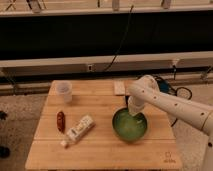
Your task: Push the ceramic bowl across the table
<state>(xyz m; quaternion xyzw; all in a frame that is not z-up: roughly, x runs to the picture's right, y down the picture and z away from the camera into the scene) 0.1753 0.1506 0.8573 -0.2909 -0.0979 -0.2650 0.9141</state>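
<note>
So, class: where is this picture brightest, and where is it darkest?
Camera view: the table is evenly lit, with only faint shadows; the ceramic bowl shows a pale sheen inside; the pincer is at the bowl's far rim; the black band behind is darkest.

high front cam, end effector point(134, 113) ctr-right

Translucent cup point(64, 91) back-left; reddish oblong item point(60, 121) near white tube point(80, 128); pale flat pad point(119, 88) at back; black cable point(121, 42) behind.

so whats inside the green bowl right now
Only the gripper, down inside the ceramic bowl near its far rim; the rest of the pale inside looks bare. The arm hides the rim part beneath it.
</note>
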